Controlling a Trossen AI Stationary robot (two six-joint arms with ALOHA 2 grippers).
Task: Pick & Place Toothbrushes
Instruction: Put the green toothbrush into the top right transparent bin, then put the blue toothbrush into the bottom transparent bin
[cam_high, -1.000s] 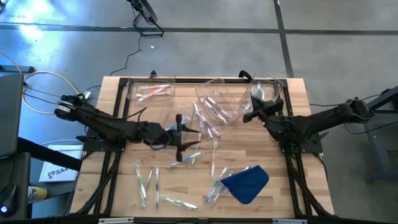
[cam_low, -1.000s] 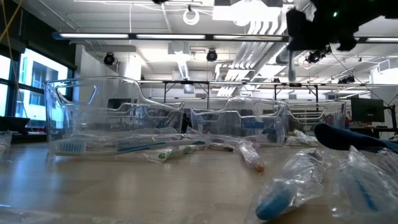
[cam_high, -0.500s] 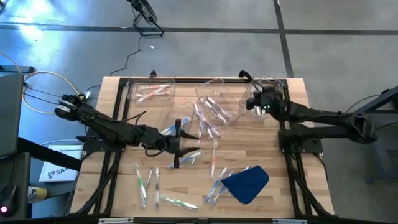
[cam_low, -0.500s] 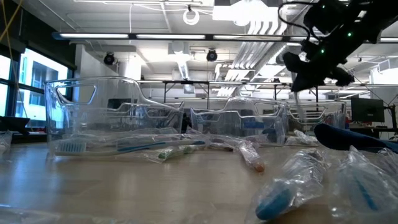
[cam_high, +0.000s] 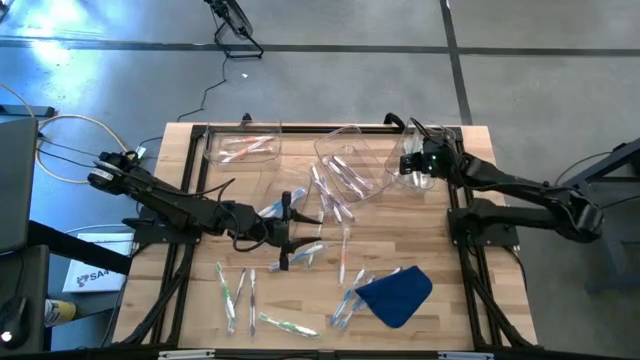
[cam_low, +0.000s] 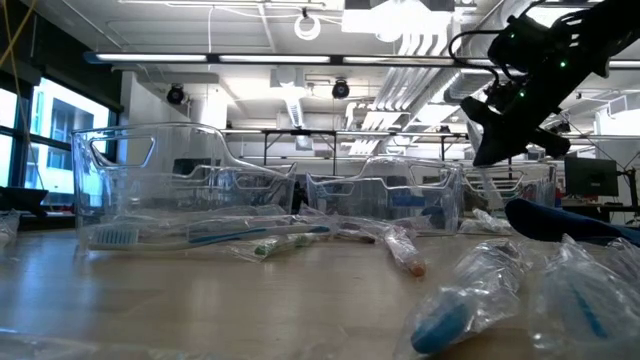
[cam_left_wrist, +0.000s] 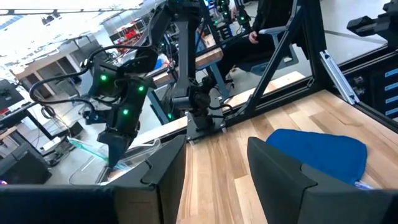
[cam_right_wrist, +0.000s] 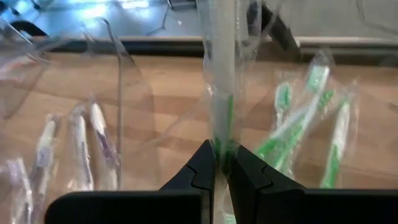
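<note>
My right gripper (cam_high: 412, 165) hovers over the clear bin (cam_high: 432, 135) at the table's far right, shut on a clear-wrapped toothbrush with green accents (cam_right_wrist: 221, 93). More green toothbrushes (cam_right_wrist: 298, 124) lie in that bin. Purple ones (cam_right_wrist: 81, 143) lie in the tilted middle bin (cam_high: 350, 165). Several loose wrapped toothbrushes (cam_high: 235, 290) lie flat on the wood near the front. My left gripper (cam_high: 290, 232) stands open and level above the table's middle, with nothing between its fingers (cam_left_wrist: 168, 180). My right gripper pinches the wrapped toothbrush's handle (cam_right_wrist: 221, 140) between its two fingertips, film and all. The fingers slant down toward the bin, and the brush stands crosswise to them. It is lifted clear above the bin's green brushes.
A third clear bin (cam_high: 240, 148) with a few brushes stands at the far left. A blue cloth (cam_high: 395, 293) lies near the front right with wrapped brushes beside it. Black frame rails (cam_high: 185, 240) run along both table sides.
My right gripper has swung toward the table's far edge to over the right bin, sunk a good way and tipped its fingers downward, still shut on the toothbrush. Its arm has come down.
</note>
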